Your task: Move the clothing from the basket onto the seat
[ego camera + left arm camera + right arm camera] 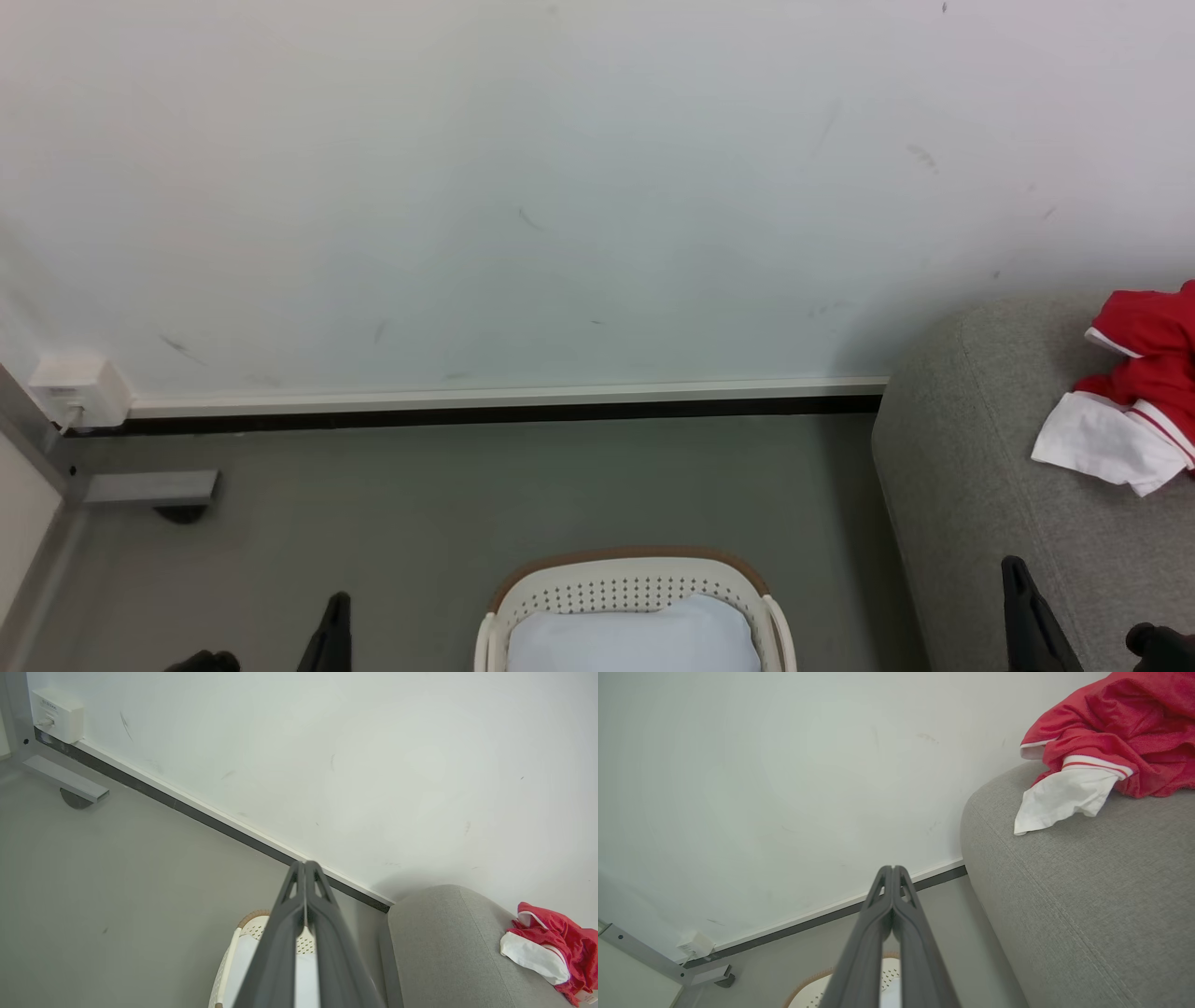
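The basket sits right below me, so I place everything from it. Its brown rim band and perforated cream wall show, and inside I see just a plain pale pad; none of the red and white pieces are in the part I can see.

Off the basket's left side, my left gripper has its two dark fingers pressed flat together with nothing between them. Off the basket's right side, my right gripper is clenched the same way and is just as empty, standing in front of the seat's near face.

Grey floor surrounds the basket, and a strip of it separates the basket from the seat, the big grey sofa to its right.

Further back and to the right of the basket, well apart from it, the clothing lies on top of the seat: bunched red fabric, with a white piece trimmed in red stripes spilling toward the seat's rounded end.

Beyond the basket rises a scuffed white wall with a pale baseboard above a dark band. Far left of the basket, a white box sits on that wall, with a grey metal foot on the floor below it.
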Controlling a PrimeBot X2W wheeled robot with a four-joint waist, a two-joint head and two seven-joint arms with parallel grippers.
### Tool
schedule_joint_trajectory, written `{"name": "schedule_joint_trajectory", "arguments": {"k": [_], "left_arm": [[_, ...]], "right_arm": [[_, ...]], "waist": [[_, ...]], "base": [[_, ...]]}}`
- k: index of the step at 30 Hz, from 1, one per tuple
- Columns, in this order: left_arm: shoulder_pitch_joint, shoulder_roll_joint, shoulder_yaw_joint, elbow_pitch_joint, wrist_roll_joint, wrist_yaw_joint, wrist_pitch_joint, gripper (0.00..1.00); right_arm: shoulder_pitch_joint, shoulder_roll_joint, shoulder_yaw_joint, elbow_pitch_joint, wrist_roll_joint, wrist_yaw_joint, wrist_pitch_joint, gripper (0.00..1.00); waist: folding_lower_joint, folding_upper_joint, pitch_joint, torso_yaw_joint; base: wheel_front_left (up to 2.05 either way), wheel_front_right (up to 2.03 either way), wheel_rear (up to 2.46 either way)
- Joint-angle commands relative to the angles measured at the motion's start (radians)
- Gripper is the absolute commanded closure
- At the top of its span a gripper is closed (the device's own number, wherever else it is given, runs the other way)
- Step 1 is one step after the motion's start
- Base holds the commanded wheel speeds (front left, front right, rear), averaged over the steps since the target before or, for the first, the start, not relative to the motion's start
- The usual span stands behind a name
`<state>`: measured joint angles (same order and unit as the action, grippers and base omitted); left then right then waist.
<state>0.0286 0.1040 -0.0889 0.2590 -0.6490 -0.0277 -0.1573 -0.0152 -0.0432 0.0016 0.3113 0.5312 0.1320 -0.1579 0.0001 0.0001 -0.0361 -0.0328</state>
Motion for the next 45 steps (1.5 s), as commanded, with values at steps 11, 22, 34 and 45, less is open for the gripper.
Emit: {"name": "schedule_joint_trajectory", "arguments": {"k": [11, 22, 34, 45], "left_arm": [[-0.044, -0.006, 0.042, -0.014, -0.174, -0.021, 0.047, 1.00], [-0.062, -0.014, 0.070, -0.014, -0.308, -0.035, 0.085, 1.00], [-0.079, -0.022, 0.098, -0.015, -0.438, -0.049, 0.122, 1.00], [-0.093, -0.028, 0.120, -0.014, -0.548, -0.061, 0.154, 1.00]], "right_arm": [[-0.040, -0.007, -0.023, -0.028, 0.195, -0.001, 0.046, 1.00], [-0.050, -0.007, -0.039, -0.036, 0.346, -0.001, 0.086, 1.00], [-0.060, -0.008, -0.056, -0.043, 0.492, -0.001, 0.123, 1.00], [-0.070, -0.009, -0.068, -0.048, 0.612, -0.001, 0.154, 1.00]], "waist": [[-0.0001, -0.0001, 0.004, 0.004], [-0.0001, -0.0001, 0.008, 0.007], [-0.0001, -0.0001, 0.013, 0.011], [-0.0001, -0.0001, 0.017, 0.014]], "base": [[0.00, 0.00, 0.00], [0.00, 0.00, 0.00], [0.00, 0.00, 0.00], [0.00, 0.00, 0.00]]}}
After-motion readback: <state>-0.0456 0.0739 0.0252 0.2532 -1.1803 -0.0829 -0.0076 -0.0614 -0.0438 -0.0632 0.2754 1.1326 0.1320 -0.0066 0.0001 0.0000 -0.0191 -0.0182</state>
